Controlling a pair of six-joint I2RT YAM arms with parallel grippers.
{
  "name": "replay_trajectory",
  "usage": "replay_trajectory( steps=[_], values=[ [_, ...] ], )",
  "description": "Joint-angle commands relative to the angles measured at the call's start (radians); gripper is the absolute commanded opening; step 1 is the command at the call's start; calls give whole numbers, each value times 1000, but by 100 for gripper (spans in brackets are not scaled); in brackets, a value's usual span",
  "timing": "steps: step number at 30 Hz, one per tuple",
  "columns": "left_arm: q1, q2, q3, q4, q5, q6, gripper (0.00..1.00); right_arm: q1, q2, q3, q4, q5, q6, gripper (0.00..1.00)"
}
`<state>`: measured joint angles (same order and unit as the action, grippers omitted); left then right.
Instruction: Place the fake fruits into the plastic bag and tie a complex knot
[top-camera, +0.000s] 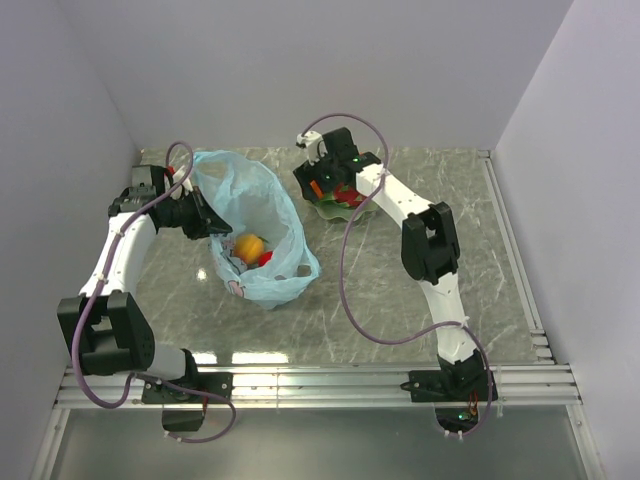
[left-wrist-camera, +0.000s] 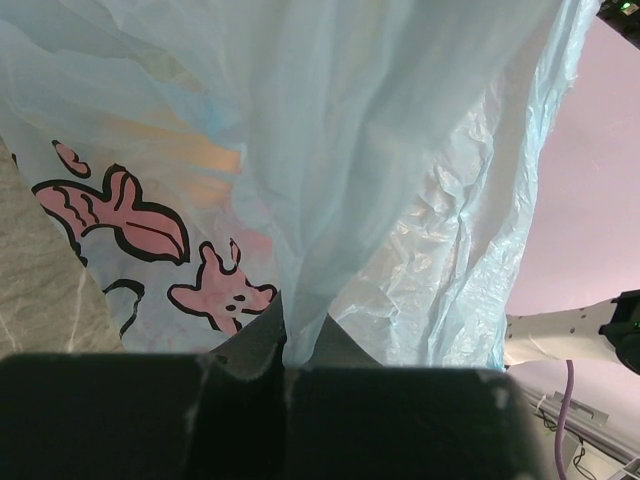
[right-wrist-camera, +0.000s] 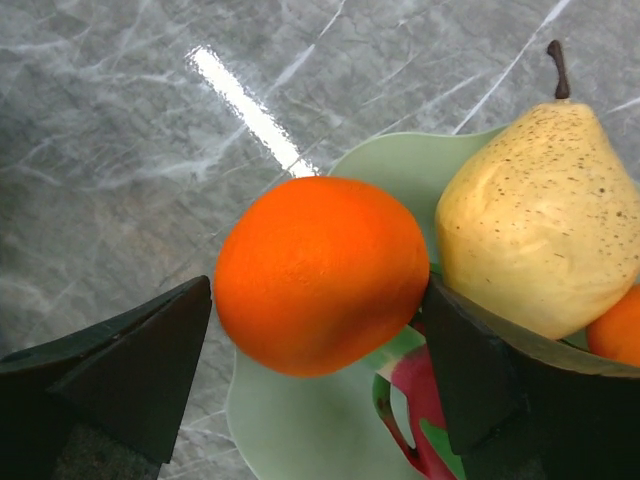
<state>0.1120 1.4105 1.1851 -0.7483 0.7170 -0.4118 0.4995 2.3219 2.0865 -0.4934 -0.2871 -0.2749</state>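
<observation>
Right gripper (right-wrist-camera: 315, 300) gapes astride an orange (right-wrist-camera: 320, 270) on the plate (right-wrist-camera: 300, 430), with a pear (right-wrist-camera: 545, 215) just beside it. Left gripper (left-wrist-camera: 300, 350) is clenched on the bag (top-camera: 250, 185) rim; the bag stands on the table (top-camera: 390, 280) left of the plate, a yellow-orange fruit (top-camera: 248, 245) and a red one (top-camera: 267, 260) inside

You will find no readable text, number, brand or sign in any of the three views. The plastic bag (left-wrist-camera: 400, 200) carries only printed pink shapes (left-wrist-camera: 130, 215) with dark outlines, seen in the left wrist view. No letters can be made out there.
</observation>
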Motion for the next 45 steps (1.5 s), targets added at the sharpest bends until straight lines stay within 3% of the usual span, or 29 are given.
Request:
replay_trajectory(
  steps=[1,3,12,20,25,28,30,31,32,33,45],
  values=[
    [5,2,45,-13,2,25,0,2,24,21,15,3,-12,87],
    [6,-1,48,-17,-2,28,0,2,8,20,12,2,-3,76],
    [8,-22,36,-14,6,33,0,-47,-226,-46,7,-56,126,51],
    [8,-27,21,4,33,28,0,-18,-387,-43,24,-368,247,47],
    [11,-27,22,1,45,30,0,82,-395,-29,-13,-402,194,47],
    [9,-33,18,7,58,30,0,174,-397,-69,-34,-345,111,47],
    [8,-38,15,7,59,31,0,232,-358,-54,-95,-290,71,53],
    [9,-36,15,3,59,33,0,246,-342,-27,-120,-279,51,61],
    [11,-38,15,0,61,36,0,251,-319,-13,-154,-265,54,84],
    [8,-38,15,-2,61,36,0,249,-315,-2,-155,-258,71,98],
    [9,-39,2,20,61,24,0,39,-519,-157,-13,-264,260,99]
  ],
)
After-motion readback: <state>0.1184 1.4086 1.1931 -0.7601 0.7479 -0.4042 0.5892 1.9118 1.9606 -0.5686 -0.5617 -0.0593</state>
